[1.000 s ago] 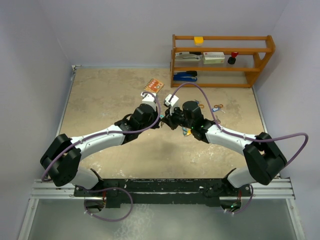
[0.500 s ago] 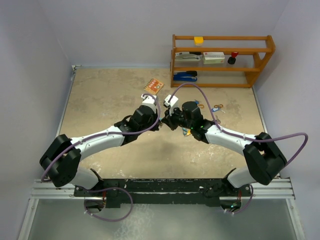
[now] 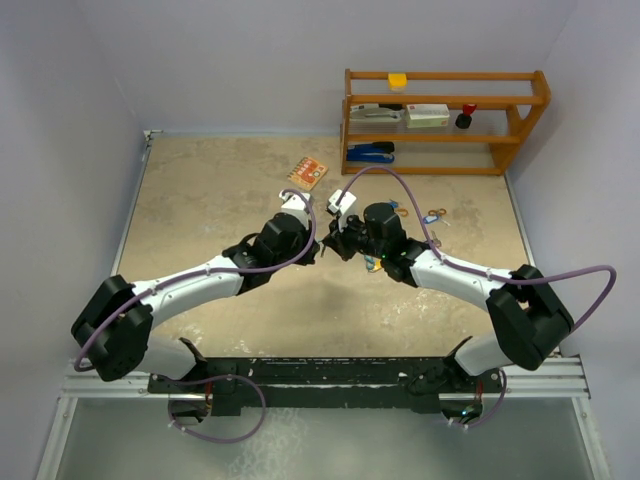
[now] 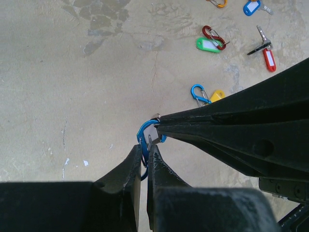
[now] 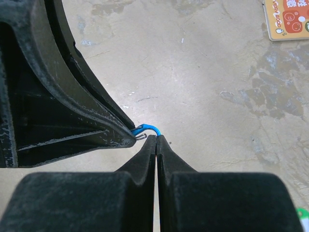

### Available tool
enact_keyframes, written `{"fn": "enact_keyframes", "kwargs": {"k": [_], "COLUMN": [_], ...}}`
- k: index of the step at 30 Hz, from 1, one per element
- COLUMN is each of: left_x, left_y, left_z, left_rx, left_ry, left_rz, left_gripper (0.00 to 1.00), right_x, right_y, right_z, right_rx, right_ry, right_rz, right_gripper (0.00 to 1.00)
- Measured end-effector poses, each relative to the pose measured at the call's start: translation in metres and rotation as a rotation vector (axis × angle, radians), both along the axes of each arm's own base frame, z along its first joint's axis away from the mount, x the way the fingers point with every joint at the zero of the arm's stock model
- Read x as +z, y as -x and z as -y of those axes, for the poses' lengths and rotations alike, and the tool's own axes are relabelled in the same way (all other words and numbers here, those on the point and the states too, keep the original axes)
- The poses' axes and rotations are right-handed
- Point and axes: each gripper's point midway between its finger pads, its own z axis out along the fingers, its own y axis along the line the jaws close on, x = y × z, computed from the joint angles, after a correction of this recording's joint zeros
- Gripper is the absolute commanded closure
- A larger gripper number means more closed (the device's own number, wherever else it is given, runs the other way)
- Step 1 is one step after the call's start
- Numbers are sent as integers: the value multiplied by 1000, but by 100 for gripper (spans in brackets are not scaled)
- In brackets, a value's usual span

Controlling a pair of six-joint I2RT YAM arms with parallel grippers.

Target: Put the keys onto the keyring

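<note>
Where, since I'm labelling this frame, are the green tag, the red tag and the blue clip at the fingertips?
green tag (image 4: 207,45): left wrist view, tag's middle.
red tag (image 4: 269,59): left wrist view, tag's middle.
blue clip (image 4: 140,134): left wrist view, its left curve.

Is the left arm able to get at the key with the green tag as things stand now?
Probably not yet: the left gripper is shut on the blue carabiner, so it must release first. The way to the green-tagged key looks free.

The keys, with a green tag, red tag, blue tag and yellow tag, lay scattered flat at upper right, while the blue keyring sat pinched at centre.
</note>
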Motion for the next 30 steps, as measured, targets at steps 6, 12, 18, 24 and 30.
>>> {"fn": "enact_keyframes", "kwargs": {"k": [6,12,18,24,30], "left_x": [1,0,-1,14,19], "left_y": [0,1,1,-1,-10], "left_z": [-1,-1,0,-12,-41], "left_rx": [1,1,2,48,156], "left_ry": [-1,-1,26,66,68], "left_rz": [1,0,13,52,86], "left_gripper": [100,67,43,36,36], "right_x": [1,0,-4,-6,-11], "right_y": [0,-1,1,-1,-7], "right_z": [0,1,2,6,14], "right_rx": [0,-7,-18,-39,-76], "right_ry": [-1,2,22,38,64], "right_rz": [2,3,-7,-5,-7], "right_gripper": [100,100,100,100,100]}}
